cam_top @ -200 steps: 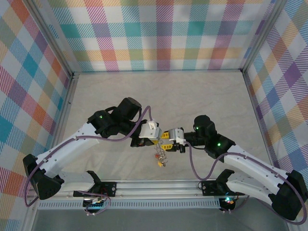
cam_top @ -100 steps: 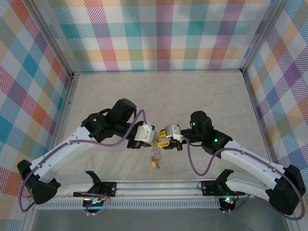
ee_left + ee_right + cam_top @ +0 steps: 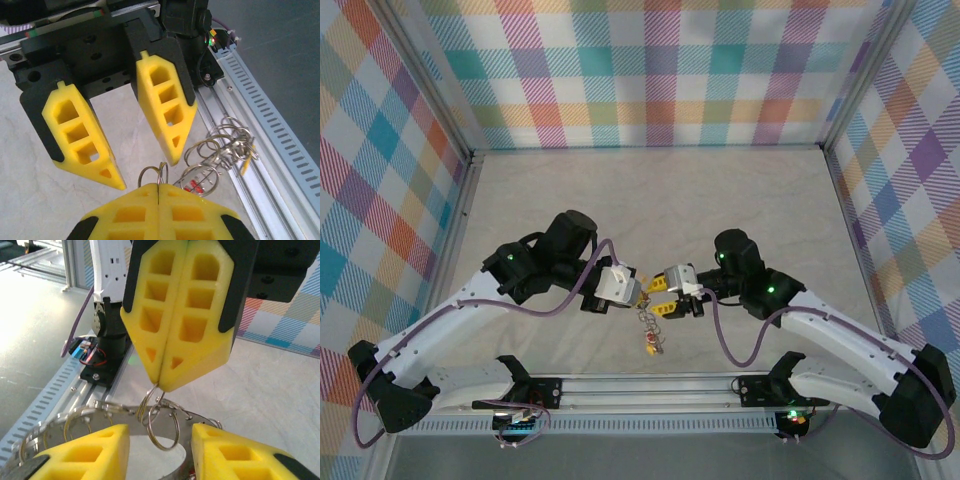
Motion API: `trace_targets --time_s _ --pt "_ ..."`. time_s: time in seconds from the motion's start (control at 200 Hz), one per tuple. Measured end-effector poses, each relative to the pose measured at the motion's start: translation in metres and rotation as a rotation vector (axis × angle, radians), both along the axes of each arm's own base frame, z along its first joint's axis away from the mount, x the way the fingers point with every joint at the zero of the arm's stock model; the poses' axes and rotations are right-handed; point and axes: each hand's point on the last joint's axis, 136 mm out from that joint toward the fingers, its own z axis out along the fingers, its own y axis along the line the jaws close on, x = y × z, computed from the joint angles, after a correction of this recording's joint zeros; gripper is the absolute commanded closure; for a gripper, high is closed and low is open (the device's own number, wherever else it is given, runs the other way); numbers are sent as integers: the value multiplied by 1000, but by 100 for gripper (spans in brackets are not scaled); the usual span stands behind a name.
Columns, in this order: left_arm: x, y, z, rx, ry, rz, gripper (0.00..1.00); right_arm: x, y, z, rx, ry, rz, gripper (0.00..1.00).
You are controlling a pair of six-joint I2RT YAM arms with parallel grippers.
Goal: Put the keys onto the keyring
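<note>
My left gripper (image 3: 159,187) is shut, its yellow pads pinching a small split ring (image 3: 159,172) at the top of the bunch. From it hang the grey keyring (image 3: 100,409) and a tangle of wire rings (image 3: 222,147) with a red tag (image 3: 196,185). The keys (image 3: 649,325) dangle between the two grippers above the table's near edge, a red and yellow tag (image 3: 650,346) lowest. My right gripper (image 3: 157,434) faces the left gripper (image 3: 161,385) tip to tip. Its fingers (image 3: 167,112) stand apart on either side of a loose split ring (image 3: 163,426) without touching it.
The aluminium rail (image 3: 640,385) with the arm bases runs just below the hanging bunch. A slotted cable duct (image 3: 280,135) lies beside it. Beige tabletop (image 3: 650,200) stretches behind the grippers to the checked walls (image 3: 650,70).
The left gripper has drifted a little to the left, still tip to tip with the right one. The right gripper's jaws closed slightly, then spread wider. The bunch still hangs from the left gripper.
</note>
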Motion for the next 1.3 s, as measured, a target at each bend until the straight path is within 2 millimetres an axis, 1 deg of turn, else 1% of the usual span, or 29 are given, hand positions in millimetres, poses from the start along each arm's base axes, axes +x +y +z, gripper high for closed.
trace_targets --time_s 0.15,0.31,0.475,0.755,1.03,1.195,1.3 --pt "0 0 0 0 -12 -8 100 2 -1 -2 -10 -22 -10 60" --pt "-1 0 0 -4 -21 -21 100 8 -1 -2 -13 -44 -38 63" --pt "-1 0 1 -7 -24 -28 100 18 4 9 42 -80 -79 64" --pt "-2 -1 1 -10 -29 -39 100 30 13 18 101 -58 -105 66" --pt "-3 1 -3 -4 -24 -38 100 46 23 -2 48 40 -150 66" --pt "-5 2 -1 -16 -37 -36 100 54 20 -6 30 77 -195 65" --pt "-6 3 -3 -19 -40 -35 100 58 14 -2 32 86 -219 65"
